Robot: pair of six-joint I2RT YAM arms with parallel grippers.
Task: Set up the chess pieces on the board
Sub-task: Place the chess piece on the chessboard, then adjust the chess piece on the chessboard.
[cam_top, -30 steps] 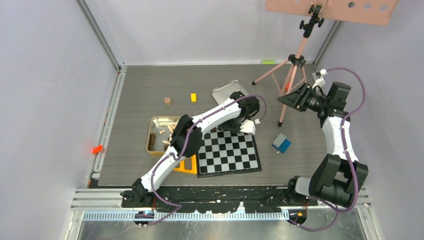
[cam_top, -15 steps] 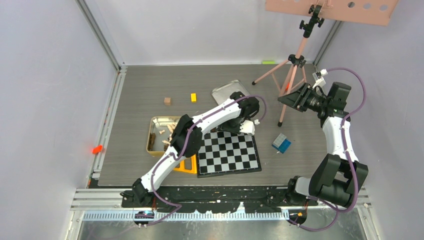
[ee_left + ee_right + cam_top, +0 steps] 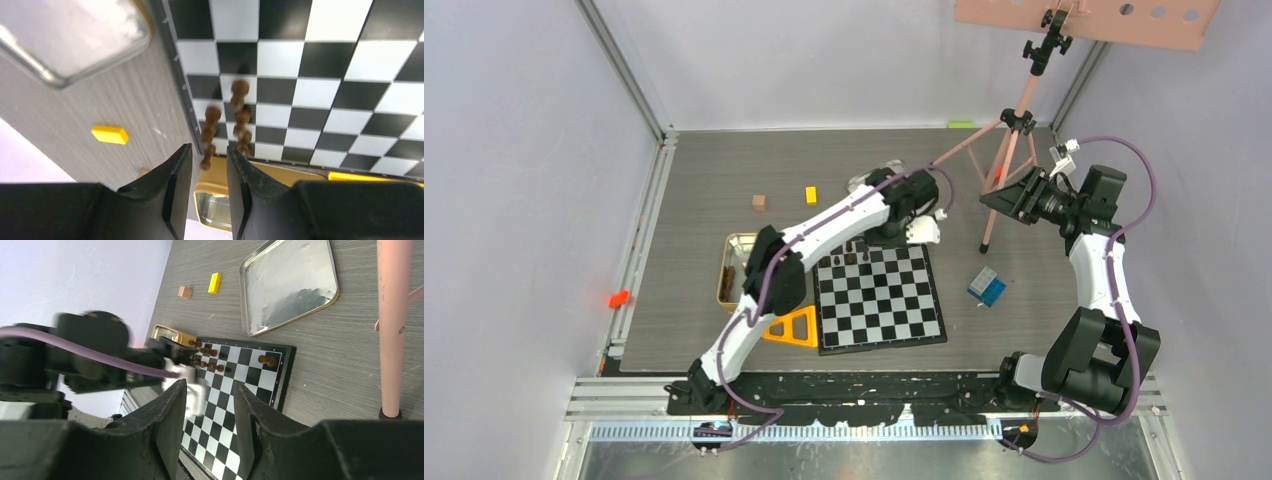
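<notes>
The left arm has pulled back from the far left corner of the board point(image 3: 884, 300). Its left gripper point(image 3: 209, 149) now hangs past the board's far edge, toward the silver lid point(image 3: 285, 285), and the dark chess pieces point(image 3: 205, 351) it had been covering are in plain sight. The right arm has not moved. The fingers of the left gripper stand a little apart with nothing between them, and the pieces show through the gap further off. The right gripper point(image 3: 210, 386) is raised at the right side of the table point(image 3: 704, 180), its fingers also apart and empty. The one board lies flat in the middle of the table. The dark pieces stand upright in two short rows at its far left corner. They are small and blurred, about seven, though an exact count is not possible. One more dark piece point(image 3: 267, 360) stands alone in the far row near the right corner. Beyond the board are one yellow block point(image 3: 214, 283) and one small brown cube point(image 3: 185, 292), close together but not touching. One gold tin point(image 3: 734, 262) sits left of the board, partly under the left arm, with one orange triangle point(image 3: 792, 328) nearer the bases. One blue cube point(image 3: 987, 287) lies right of the board, near the foot of a pink tripod point(image 3: 1014, 130).
</notes>
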